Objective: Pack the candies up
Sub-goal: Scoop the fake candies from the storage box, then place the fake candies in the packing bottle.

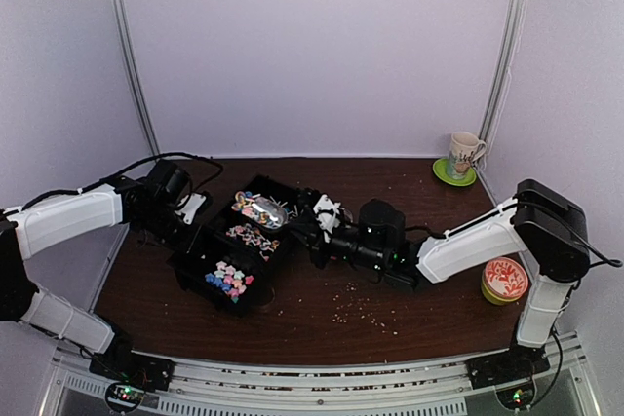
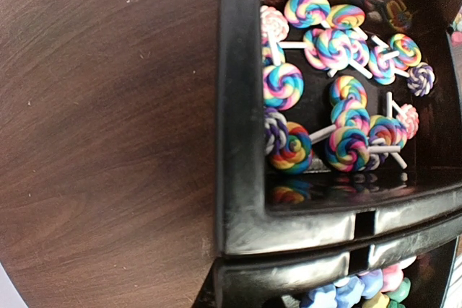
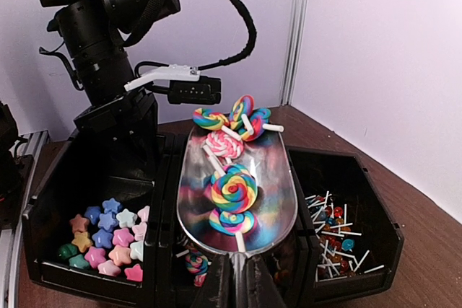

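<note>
Over black bin [image 3: 86,280], right tool [image 3: 242,283] pinches shiny metal scoop [image 3: 193,196] of swirled lollipops [image 3: 233,187]; left tool [image 1: 193,208] unclear.

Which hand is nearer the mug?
Right. The right hand, holding the scoop, is left of the mug; the left hand sits farther left, beyond the bins.

You've got one scoop [image 3: 278,178] holding six lollipops [image 3: 232,187], three bins [image 3: 86,284] below it, about fifteen stars [image 3: 108,239] left of it, one cup [image 1: 465,153], one tin [image 1: 504,280]
</note>
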You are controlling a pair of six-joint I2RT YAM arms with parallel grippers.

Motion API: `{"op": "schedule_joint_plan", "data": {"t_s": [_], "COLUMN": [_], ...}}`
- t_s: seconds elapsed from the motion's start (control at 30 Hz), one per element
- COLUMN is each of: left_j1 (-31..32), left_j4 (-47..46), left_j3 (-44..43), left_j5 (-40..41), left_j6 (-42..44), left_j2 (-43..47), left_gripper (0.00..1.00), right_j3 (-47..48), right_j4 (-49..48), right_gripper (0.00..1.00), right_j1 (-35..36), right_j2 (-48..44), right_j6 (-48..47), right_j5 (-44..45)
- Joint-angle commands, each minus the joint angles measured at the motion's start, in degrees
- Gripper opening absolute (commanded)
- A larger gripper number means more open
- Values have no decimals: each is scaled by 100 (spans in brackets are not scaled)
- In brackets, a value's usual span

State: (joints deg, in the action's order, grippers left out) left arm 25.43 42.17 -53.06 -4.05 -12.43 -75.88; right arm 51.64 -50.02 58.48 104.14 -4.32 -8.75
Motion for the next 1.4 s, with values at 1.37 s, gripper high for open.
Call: {"op": "schedule_joint_plan", "data": {"t_s": [1.37], "left_j1": [-76], "left_j4": [-921], "left_j3": [-421], "left_j5": [-480], "left_j6": [-159], "left_j2": [273], "left_gripper": [0], "right_j3": [-755], "right_j4": [5308], "right_gripper": [0], "right_j1": [-251], "right_j2": [-3978], "right_j6": [164], "right_j5": [2194]}}
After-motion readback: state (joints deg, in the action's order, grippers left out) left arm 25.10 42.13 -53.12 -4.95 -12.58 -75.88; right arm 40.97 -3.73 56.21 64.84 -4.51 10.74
